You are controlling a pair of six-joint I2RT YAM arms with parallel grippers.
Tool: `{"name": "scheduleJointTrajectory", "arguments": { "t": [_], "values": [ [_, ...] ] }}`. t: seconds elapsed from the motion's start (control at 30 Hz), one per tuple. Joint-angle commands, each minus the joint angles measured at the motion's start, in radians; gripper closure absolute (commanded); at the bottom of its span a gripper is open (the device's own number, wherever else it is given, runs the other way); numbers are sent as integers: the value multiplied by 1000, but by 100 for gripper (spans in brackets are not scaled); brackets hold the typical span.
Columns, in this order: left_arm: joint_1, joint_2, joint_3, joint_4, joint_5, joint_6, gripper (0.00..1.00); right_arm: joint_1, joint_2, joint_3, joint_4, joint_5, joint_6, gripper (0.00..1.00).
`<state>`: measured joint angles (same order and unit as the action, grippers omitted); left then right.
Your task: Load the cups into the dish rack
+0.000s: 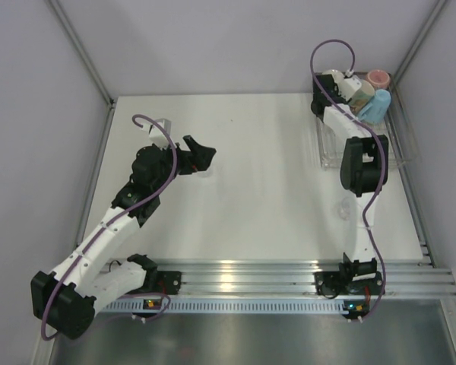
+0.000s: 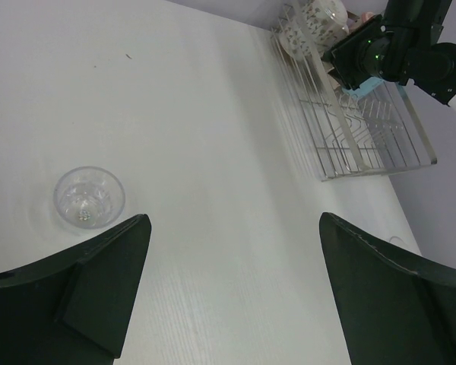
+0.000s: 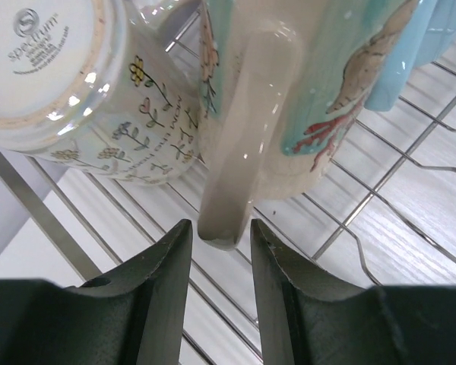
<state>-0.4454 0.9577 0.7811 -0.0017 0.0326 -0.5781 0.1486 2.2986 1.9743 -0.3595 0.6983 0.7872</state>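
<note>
The silver wire dish rack (image 1: pixel 399 148) stands at the far right. It holds a white patterned mug (image 1: pixel 334 76), a cream patterned mug (image 1: pixel 359 91), a light blue mug (image 1: pixel 375 108) and a pinkish-red mug (image 1: pixel 378 77). My right gripper (image 3: pixel 220 228) is open inside the rack (image 3: pixel 410 220). Its fingers flank the handle tip of the cream mug (image 3: pixel 304 91) with small gaps on both sides. The white mug (image 3: pixel 68 76) lies bottom-up beside it, and the blue mug (image 3: pixel 418 46) is on its other side. My left gripper (image 2: pixel 235 228) is open and empty above the table.
A clear drinking glass (image 2: pixel 89 198) stands on the white table, near the right arm in the top view (image 1: pixel 343 207). Grey walls enclose the table on three sides. A metal rail (image 1: pixel 289 274) runs along the near edge.
</note>
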Motion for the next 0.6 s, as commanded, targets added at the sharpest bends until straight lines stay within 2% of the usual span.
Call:
{"name": "scheduleJointTrajectory", "arguments": {
  "t": [0.0, 0.4, 0.57],
  "values": [
    [4, -25, 17, 37, 13, -14, 2, 9, -90, -35, 42, 4, 1, 63],
    [5, -59, 0, 35, 7, -19, 2, 11, -84, -104, 111, -66, -40, 75],
    [4, -57, 4, 37, 13, -23, 2, 9, -99, -106, 119, -89, -117, 73]
  ]
}}
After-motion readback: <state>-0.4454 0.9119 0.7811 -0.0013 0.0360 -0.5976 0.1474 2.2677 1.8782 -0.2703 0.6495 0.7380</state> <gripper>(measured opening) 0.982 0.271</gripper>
